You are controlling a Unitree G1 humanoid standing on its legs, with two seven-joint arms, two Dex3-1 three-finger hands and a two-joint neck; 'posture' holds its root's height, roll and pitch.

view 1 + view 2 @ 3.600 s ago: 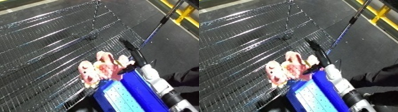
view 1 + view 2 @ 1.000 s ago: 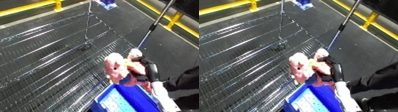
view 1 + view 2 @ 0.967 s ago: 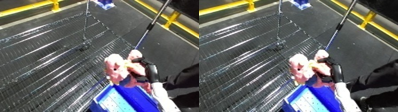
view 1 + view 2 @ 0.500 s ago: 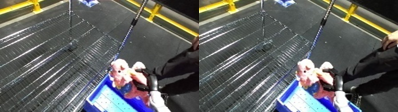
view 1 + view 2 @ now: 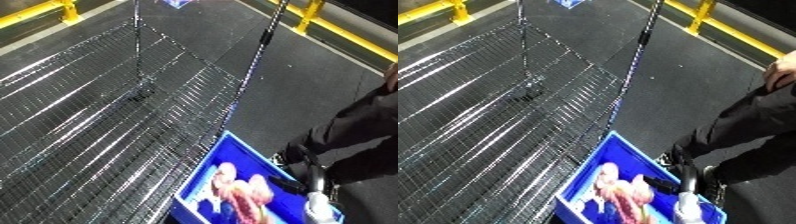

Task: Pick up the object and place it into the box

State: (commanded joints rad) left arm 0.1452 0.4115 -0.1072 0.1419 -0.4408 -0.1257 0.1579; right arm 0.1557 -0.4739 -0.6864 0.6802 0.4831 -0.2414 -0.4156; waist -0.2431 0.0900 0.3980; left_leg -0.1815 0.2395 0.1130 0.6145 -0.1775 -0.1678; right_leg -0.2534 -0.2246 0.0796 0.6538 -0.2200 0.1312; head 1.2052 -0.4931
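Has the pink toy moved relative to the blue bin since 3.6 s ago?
Yes. The pink toy was over the wire shelf beside the blue bin; now it lies down inside the bin.

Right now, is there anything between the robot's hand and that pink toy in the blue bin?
Nothing: in the right eye view the right hand touches the pink plush toy inside the blue bin.

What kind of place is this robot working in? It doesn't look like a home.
Probably a warehouse or industrial test floor. A large wire-mesh rack surface fills the view, yellow metal safety barriers line a dark paved floor, and a blue plastic bin holding a pink soft toy sits beside the rack.
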